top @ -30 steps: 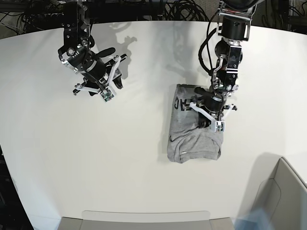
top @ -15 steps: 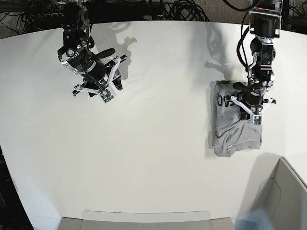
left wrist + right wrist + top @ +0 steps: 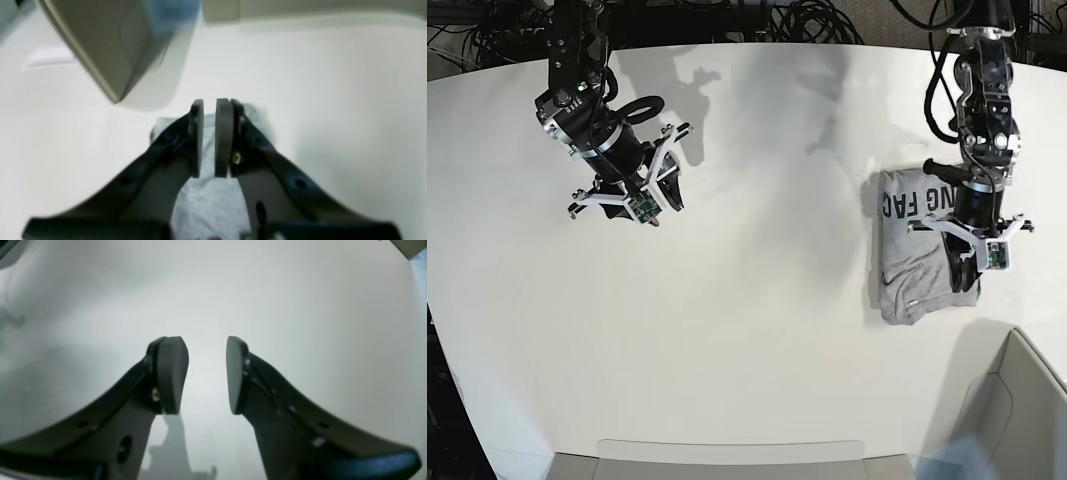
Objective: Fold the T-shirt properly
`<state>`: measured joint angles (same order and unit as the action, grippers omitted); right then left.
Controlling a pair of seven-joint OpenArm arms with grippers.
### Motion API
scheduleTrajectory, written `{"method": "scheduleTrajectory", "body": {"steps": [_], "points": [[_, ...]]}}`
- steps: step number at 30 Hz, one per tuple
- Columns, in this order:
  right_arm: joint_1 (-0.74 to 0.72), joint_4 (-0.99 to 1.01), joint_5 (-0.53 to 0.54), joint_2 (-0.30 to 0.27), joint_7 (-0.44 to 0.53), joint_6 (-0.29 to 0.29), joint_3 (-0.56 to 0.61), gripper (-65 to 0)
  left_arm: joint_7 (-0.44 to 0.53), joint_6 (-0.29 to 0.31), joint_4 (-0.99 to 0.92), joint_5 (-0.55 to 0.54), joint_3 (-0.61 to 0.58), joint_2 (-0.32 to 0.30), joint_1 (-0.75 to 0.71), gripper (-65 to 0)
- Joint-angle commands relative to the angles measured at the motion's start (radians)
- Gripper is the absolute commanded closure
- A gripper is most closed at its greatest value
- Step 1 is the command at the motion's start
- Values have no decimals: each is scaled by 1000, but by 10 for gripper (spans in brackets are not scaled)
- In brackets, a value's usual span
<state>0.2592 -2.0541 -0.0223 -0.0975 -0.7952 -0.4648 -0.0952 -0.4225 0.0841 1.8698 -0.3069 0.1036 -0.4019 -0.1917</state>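
Observation:
The heather-grey T-shirt point(image 3: 912, 250) lies folded into a small packet on the white table point(image 3: 747, 300) at the right. Black lettering shows along its upper left part. My left gripper point(image 3: 968, 268) hovers well above the packet. In the left wrist view its pads point(image 3: 196, 140) stand almost together, with grey cloth point(image 3: 208, 200) in the narrow slit and below them. My right gripper point(image 3: 653, 205) hangs over bare table at the upper left. Its fingers point(image 3: 171, 373) are partly open with nothing between them.
A beige box point(image 3: 1017, 400) stands at the front right corner, close in front of the shirt; in the left wrist view the box point(image 3: 110, 43) sits just beyond the fingertips. A flat grey tray point(image 3: 727, 455) lies along the front edge. Cables point(image 3: 807, 20) run behind the table.
My left gripper has travelled right across the table and the T-shirt came with it, from centre-right to the right side. The right arm shifted slightly to the left.

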Motion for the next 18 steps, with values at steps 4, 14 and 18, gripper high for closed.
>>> {"method": "scheduleTrajectory", "body": {"steps": [4,14,18], "points": [[76,-17,6,-25,17,-9,-5,-221,6,1,69,1,12,-5,-144,-64],[340,-21,9,-77,18,-12,-110,-221,4,0,167,1,127,22,-524,-63],[487,-21,61,-80,20,-12,-113,-221,4,0,170,1,167,22,-671,-63]]}}
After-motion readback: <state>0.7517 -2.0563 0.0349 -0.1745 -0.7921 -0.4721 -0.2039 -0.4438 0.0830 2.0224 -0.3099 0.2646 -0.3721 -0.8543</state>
